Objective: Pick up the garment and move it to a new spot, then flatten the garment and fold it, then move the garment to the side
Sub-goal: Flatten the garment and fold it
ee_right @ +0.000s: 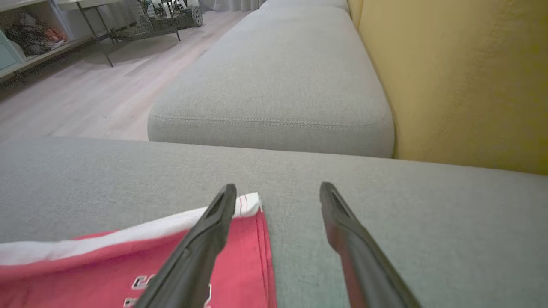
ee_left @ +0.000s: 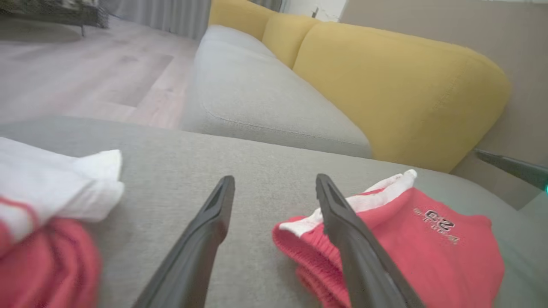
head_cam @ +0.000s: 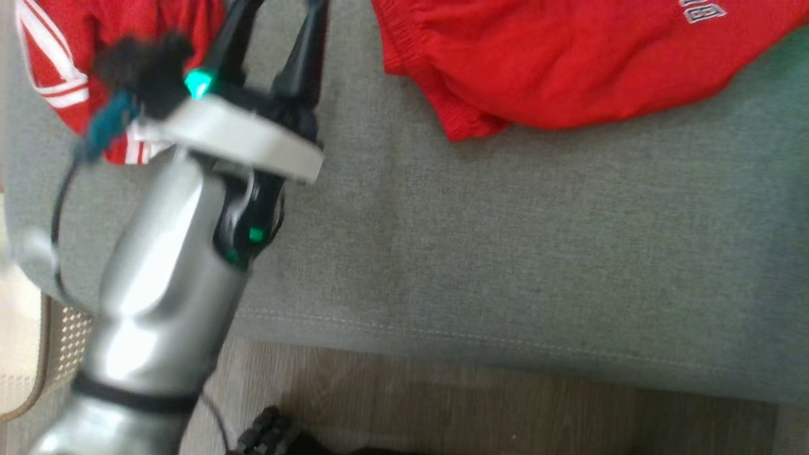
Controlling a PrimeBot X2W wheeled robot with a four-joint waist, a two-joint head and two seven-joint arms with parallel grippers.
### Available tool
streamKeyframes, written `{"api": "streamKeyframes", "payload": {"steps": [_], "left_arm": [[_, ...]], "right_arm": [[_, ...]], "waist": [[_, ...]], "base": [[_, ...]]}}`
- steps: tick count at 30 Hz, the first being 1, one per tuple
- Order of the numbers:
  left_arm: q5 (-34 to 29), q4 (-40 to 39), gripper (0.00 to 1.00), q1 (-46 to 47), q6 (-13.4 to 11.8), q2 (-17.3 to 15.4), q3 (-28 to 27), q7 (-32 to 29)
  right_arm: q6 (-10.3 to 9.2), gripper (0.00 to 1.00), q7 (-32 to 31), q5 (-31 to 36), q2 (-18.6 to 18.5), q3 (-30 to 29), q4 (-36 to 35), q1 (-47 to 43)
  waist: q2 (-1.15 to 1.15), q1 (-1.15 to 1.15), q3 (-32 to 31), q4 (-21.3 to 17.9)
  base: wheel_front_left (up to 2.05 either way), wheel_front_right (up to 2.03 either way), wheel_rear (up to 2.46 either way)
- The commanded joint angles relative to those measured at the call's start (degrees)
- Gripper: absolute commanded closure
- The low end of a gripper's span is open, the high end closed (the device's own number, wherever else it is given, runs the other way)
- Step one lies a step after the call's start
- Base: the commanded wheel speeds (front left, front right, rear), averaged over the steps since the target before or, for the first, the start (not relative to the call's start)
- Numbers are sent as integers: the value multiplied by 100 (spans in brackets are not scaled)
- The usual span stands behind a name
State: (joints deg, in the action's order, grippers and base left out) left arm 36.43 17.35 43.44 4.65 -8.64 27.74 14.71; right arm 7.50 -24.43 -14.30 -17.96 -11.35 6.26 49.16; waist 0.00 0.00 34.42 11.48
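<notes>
- Head view: the left end effector (head_cam: 272, 19) reaches up over the grey sofa seat (head_cam: 505, 240). Its fingers are spread and nothing sits between them. A striped cloth (head_cam: 57, 57), red with white bands, lies bunched at the upper left, just beside the fingers. The garment (head_cam: 569, 63), red with pale lettering, lies on the seat at the upper right, well apart from that arm. Wooden floor (head_cam: 442, 404) runs along the front of the sofa.
- Left wrist view: the left end effector (ee_left: 275, 179) is released, with bare grey seat (ee_left: 239, 149) between its fingers. The garment (ee_left: 428, 248) lies to the right and the right finger crosses in front of its waistband; I cannot tell if they touch. The striped cloth (ee_left: 47, 256) is heaped at the lower left. Yellow back cushions (ee_left: 406, 85) stand behind.
- Right wrist view: the right end effector (ee_right: 278, 188) is released too, grasping nothing. Its left finger hangs over the corner of the garment (ee_right: 107, 265), which lies flat on the seat (ee_right: 385, 222) with a white band along its far edge. The yellow back cushion (ee_right: 462, 77) rises on the right.
</notes>
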Motion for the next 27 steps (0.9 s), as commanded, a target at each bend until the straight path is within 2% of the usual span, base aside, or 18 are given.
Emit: {"api": "streamKeyframes", "payload": {"steps": [1, 4, 6, 11, 19, 24, 27], "left_arm": [[-497, -505, 0, -374, -245, -135, -445, 29], [-1325, -1168, 0, -1108, -614, 8, -769, 29], [-1933, -1706, 0, -1820, -822, 215, -911, 29], [-2476, -2196, 0, -2507, -979, 432, -890, 29], [-2692, -2403, 0, -3030, -1052, 568, -543, 29], [-2632, -2425, 0, -2987, -1102, 574, -348, 29], [-2624, -2444, 0, -2946, -1156, 575, -306, 29]], "right_arm": [[-1, 0, 118, -78, 152, -81, -358, -487], [-1, 0, 346, -137, 266, -223, -482, -1050], [-1, 0, 695, -99, 352, -351, -314, -1333], [-1, 0, 1016, 50, 413, -485, 340, -1289], [-1, 0, 1102, 623, 113, -600, 2073, -502], [-1, 0, 946, 1208, -165, -760, 2994, 15], [-1, 0, 732, 1336, -139, -787, 3437, 199]], "waist": [[0, 0, -177, -28], [0, 0, -347, -16], [0, 0, -498, 74], [0, 0, -680, 312], [0, 0, -775, 859], [0, 0, -726, 1067], [0, 0, -732, 1095]], "base": [[0, 0, 0], [0, 0, 0], [0, 0, 0], [0, 0, 0], [0, 0, 0], [0, 0, 0], [0, 0, 0]]}}
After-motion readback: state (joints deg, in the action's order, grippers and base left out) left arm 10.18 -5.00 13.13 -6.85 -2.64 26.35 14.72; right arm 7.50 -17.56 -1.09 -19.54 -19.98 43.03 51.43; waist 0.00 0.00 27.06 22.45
